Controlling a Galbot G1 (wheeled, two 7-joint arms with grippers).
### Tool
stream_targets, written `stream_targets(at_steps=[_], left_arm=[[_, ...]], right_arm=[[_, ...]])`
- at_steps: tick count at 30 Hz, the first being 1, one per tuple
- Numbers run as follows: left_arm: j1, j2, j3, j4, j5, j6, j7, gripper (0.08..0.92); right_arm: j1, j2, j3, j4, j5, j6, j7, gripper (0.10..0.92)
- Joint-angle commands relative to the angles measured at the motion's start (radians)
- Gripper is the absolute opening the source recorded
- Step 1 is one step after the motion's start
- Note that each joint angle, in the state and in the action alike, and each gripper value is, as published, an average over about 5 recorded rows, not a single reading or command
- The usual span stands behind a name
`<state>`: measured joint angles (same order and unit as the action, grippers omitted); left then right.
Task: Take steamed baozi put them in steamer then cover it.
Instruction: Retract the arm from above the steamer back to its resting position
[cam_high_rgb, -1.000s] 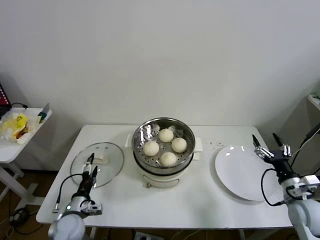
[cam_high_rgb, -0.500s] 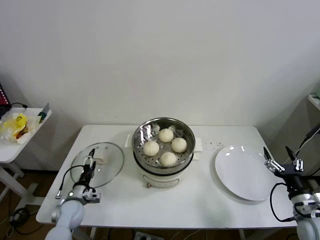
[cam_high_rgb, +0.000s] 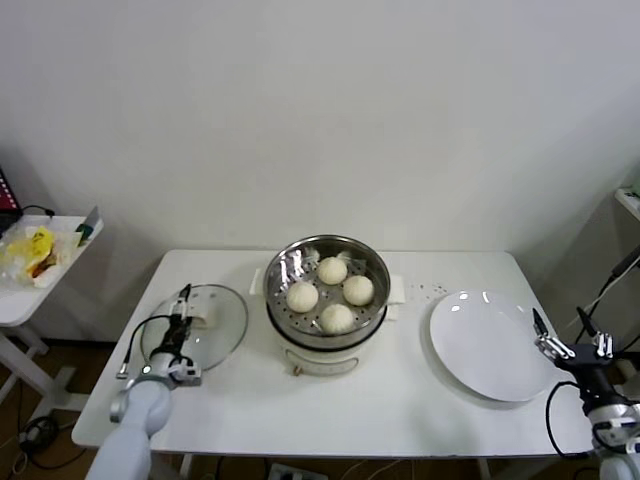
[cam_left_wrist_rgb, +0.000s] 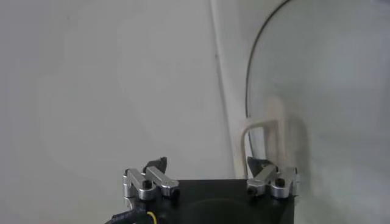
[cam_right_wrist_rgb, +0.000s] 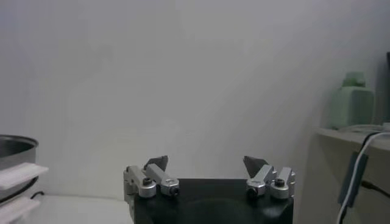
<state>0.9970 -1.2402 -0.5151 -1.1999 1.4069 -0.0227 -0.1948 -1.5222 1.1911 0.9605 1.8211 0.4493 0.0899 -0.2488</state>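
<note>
**Left pincer moves in on the lid**

The left gripper (cam_high_rgb: 181, 322) has slid forward over the last second. It started near the front rim of the cover (cam_high_rgb: 196, 328) and now sits over the glass, close to the lid's white handle (cam_high_rgb: 201, 318). Its two fingers are wide apart and hold nothing. In the left wrist view the handle (cam_left_wrist_rgb: 263, 141) stands just in front of one finger, not yet between the two.

The right gripper (cam_high_rgb: 570, 345) has pulled back. It was over the edge of the white plate (cam_high_rgb: 485, 345), and now it waits off to the right side, past the table edge. Its fingers are wide apart too, and empty.

All four steamed baozi (cam_high_rgb: 330, 293) already sit on the tray inside the steamer (cam_high_rgb: 327, 305), so the bun part looks done. The cover lies flat on the table (cam_high_rgb: 400, 400), left of the steamer. Only the covering is left, and the left arm seems ready to grab the handle.
</note>
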Motion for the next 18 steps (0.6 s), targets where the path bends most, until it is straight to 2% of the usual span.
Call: stream_targets(at_steps=[1,5,8,18], left_arm=[[-0.061,0.000,0.032,0.086,-0.055,-0.003,-0.032,0.823],[-0.068,0.001,0.037,0.094,-0.081,-0.008,-0.029,0.820],[-0.067,0.003,0.037,0.094,-0.085,-0.012,-0.026,0.774],[-0.051,0.011,0.031,0.070,-0.126,-0.018,-0.004,0.489]], right_arm=[[-0.008,0.020,0.001,-0.016,-0.038,0.016,-0.018,0.823],[-0.007,0.026,-0.002,-0.025,-0.053,0.022,-0.025,0.823],[-0.004,0.028,-0.002,-0.030,-0.058,0.024,-0.028,0.823],[0.015,0.031,-0.009,-0.043,-0.074,0.030,-0.029,0.823]])
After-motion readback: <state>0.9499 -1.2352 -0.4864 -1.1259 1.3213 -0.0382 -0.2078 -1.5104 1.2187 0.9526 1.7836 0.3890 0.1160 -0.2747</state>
